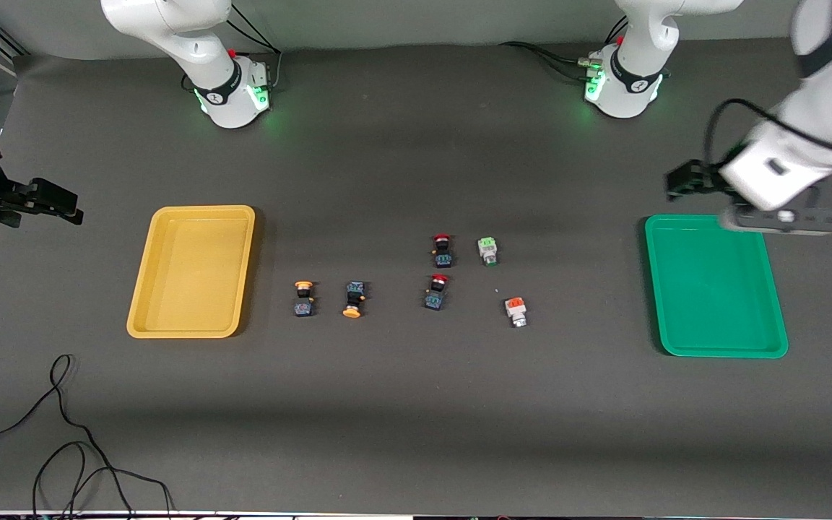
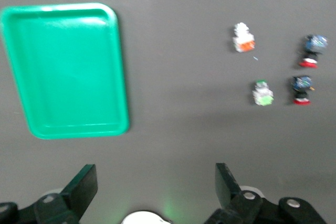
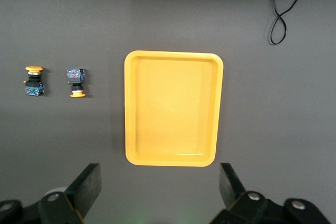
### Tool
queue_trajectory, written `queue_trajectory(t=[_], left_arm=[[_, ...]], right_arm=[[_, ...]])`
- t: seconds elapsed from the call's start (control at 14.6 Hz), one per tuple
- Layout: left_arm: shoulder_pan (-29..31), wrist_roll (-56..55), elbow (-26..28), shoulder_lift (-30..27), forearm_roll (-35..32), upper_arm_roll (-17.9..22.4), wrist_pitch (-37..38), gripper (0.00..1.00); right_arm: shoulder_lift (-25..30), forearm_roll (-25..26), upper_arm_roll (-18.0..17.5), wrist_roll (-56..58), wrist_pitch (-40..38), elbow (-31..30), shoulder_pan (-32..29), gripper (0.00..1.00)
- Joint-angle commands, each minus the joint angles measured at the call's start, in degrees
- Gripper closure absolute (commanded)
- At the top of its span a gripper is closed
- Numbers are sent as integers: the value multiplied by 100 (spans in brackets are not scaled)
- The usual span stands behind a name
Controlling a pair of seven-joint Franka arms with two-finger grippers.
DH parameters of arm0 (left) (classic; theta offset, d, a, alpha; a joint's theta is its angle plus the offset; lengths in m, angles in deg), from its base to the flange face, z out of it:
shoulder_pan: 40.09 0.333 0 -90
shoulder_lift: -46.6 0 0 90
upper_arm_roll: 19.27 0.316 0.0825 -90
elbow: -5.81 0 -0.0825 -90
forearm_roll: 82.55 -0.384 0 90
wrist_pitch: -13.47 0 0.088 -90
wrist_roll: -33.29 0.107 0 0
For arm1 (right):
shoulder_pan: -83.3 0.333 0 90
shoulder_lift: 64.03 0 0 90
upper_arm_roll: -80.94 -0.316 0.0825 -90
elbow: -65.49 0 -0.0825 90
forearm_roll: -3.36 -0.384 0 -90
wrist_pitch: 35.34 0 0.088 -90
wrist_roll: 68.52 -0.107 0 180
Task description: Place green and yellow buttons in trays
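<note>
Two yellow-capped buttons (image 1: 303, 297) (image 1: 353, 300) lie beside the yellow tray (image 1: 192, 271), which holds nothing. A green-capped white button (image 1: 487, 250) and an orange-capped white button (image 1: 516, 310) lie toward the green tray (image 1: 716, 285), also bare inside. My left gripper (image 1: 777, 217) (image 2: 155, 182) hangs open and holds nothing, high over the green tray's (image 2: 68, 72) rim on the robots' side. The left wrist view shows the green-capped button (image 2: 262, 93) and the orange-capped one (image 2: 243, 39). My right gripper (image 1: 40, 198) (image 3: 160, 182) is open and holds nothing, high beside the yellow tray (image 3: 170, 108). Its wrist view shows both yellow-capped buttons (image 3: 34, 81) (image 3: 76, 82).
Two red-capped dark buttons (image 1: 442, 250) (image 1: 435, 292) lie between the yellow-capped pair and the white-bodied pair. A black cable (image 1: 76, 448) loops on the table near the front camera at the right arm's end. The arm bases (image 1: 232, 90) (image 1: 622, 83) stand along the robots' edge.
</note>
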Motion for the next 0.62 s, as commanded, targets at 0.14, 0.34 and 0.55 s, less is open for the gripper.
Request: queue_trajectory(t=[0.14, 0.34, 0.55], left_arm=[[-1483, -1738, 418, -31, 202, 23, -369, 0], [-2600, -3294, 586, 82, 210, 23, -1002, 0], [-3068, -3633, 604, 407, 210, 23, -1433, 0]], right_arm=[[-147, -299, -222, -706, -80, 259, 188, 0], [-462, -423, -231, -1472, 16, 233, 838, 0], [-692, -440, -231, -1755, 629, -152, 1138, 0]])
